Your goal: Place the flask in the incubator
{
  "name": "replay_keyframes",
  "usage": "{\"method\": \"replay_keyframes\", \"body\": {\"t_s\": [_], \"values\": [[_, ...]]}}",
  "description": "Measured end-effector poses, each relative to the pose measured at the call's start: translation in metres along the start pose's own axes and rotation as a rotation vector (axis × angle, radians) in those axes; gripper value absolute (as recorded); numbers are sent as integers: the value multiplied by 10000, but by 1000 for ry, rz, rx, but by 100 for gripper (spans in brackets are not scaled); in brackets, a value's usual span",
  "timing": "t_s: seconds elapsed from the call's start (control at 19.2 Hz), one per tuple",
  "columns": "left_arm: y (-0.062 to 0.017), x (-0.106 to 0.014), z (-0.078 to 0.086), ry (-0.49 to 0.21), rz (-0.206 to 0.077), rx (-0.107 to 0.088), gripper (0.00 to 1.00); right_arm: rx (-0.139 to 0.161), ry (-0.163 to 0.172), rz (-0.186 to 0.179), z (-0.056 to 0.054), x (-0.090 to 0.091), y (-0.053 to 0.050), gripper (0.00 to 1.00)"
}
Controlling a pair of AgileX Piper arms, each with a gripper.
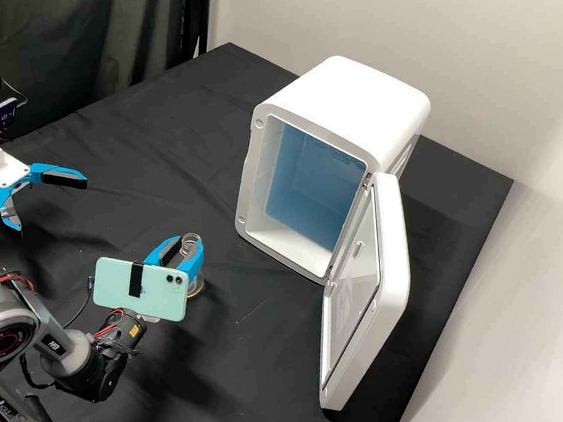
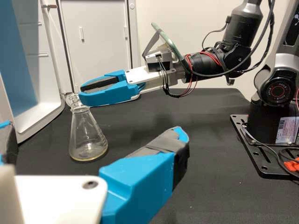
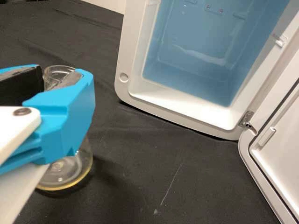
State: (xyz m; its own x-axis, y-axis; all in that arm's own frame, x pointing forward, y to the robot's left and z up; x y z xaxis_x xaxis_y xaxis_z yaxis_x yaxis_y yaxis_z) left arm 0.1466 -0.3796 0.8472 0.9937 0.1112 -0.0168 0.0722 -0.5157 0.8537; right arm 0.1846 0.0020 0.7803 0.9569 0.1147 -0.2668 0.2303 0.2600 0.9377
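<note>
Your desk [image 1: 154,150] is draped in black cloth. On it, at about 2 o'clock from the middle of the high view, stands the white incubator [image 1: 351,103]. Its blue-lined inside faces you, and its door [image 1: 392,239] hangs wide open toward 5 o'clock.

Your right arm comes in from 8 o'clock with a mint-green phone [image 1: 143,287] strapped to its wrist. The right tool [image 1: 189,242] is narrowed onto the neck of the flask [image 2: 87,135], holding it just under the rim. The flask is clear glass, upright, with its base on the desk. It stands at about 9 o'clock from the incubator's opening, near it but outside.

Your left tool [image 1: 47,203] hangs at 10 o'clock from the flask, well apart from it. It is spread wide with nothing in it.
</note>
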Motion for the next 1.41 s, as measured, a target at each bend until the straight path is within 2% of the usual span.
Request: {"method": "replay_keyframes", "body": {"t_s": [0.57,0.78,0.89,1.04,1.09,1.41], "values": [[0,0,0,0,0,0,100,-6,-5,3,-17,-27,20,0],[0,0,0,0,0,0,100,12,-25,78,-16,-106,144,0],[0,0,0,0,0,0,100,28,-21,114,-22,-130,196,0],[0,0,0,0,0,0,100,33,-19,138,-26,-148,230,0],[0,0,0,0,0,0,100,33,-18,140,-27,-148,232,100],[0,0,0,0,0,-2,100,33,-18,140,-27,-148,232,100]]}}
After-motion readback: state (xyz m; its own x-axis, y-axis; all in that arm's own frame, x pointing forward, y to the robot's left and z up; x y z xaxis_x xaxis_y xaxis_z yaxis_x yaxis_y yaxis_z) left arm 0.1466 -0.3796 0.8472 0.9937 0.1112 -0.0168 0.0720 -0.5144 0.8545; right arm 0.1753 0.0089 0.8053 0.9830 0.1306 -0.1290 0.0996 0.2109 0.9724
